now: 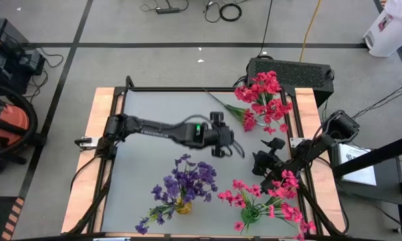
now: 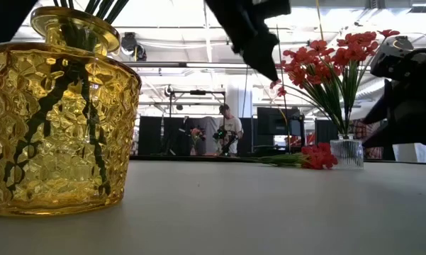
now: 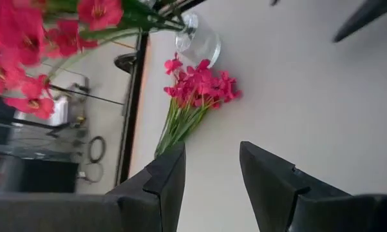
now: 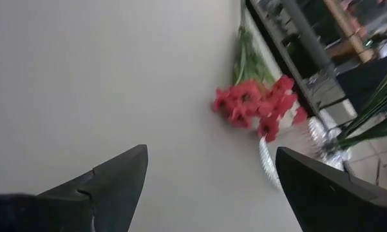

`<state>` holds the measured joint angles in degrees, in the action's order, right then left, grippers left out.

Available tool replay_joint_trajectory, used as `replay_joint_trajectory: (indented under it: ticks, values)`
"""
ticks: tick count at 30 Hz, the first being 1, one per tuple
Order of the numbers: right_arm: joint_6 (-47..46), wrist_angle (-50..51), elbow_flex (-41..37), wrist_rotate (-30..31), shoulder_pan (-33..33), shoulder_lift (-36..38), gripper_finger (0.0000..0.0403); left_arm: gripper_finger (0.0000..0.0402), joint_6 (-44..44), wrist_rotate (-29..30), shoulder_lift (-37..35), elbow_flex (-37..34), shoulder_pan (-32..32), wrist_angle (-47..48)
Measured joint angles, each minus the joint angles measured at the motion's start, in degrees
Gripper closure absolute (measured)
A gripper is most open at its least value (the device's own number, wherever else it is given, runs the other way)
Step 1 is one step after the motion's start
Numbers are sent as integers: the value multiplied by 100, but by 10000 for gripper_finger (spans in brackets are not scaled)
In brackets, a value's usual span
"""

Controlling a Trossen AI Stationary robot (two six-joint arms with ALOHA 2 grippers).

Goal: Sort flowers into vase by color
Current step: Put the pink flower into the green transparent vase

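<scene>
A loose red flower sprig [image 1: 244, 117] lies flat on the table at the far right. Its blossoms [image 3: 199, 87] lie beside the clear vase [image 1: 262, 119], which holds red flowers [image 1: 264, 94]. A yellow vase [image 2: 57, 120] with purple flowers [image 1: 187, 181] stands near the front centre. A green vase [image 1: 251, 214] with pink flowers [image 1: 274, 194] stands at the front right. My left gripper [image 1: 233, 139] hangs open above the table's middle, pointing toward the loose sprig. My right gripper [image 1: 257, 161] is open at the right, between the clear vase and the pink flowers.
A dark box [image 1: 291, 70] sits behind the table's far right corner. The table has wooden side rails [image 1: 97, 134]. Bare tabletop [image 1: 154, 107] spreads over the back of the left half. A person stands far off in the room [image 2: 227, 127].
</scene>
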<state>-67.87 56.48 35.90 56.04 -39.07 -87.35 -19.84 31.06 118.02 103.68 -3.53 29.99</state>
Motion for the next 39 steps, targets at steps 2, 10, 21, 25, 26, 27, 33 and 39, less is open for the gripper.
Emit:
replay_joint_trajectory:
  ticks: [2, 10, 21, 25, 26, 27, 33, 39]
  values:
    - [2, -1, 0, -182, 0, 0, 69, 246, -43, -447, 0, 0, 292, -3]
    - [67, -46, 0, -552, -4, 0, 69, 246, -43, -2326, 4, -2, 1524, 129]
    - [177, -224, -2, -665, -4, 0, 69, 246, 99, -3619, 309, -2, 2664, 297]
    - [312, -442, -2, -668, -4, 0, 69, 246, 156, -3858, 616, -2, 2829, 278]
    - [354, -502, -2, -671, -4, 0, 69, 246, 156, -3884, 689, -2, 2842, 218]
    - [419, -578, -2, -672, -4, 0, 69, 246, 160, -3937, 747, -4, 2852, 156]
    - [712, -1008, -2, -672, -4, 0, 69, 246, 285, -4119, 992, -4, 2884, -98]
    - [773, -1271, -2, -672, -4, 0, 69, 246, 288, -3983, 1027, -2, 3083, 101]
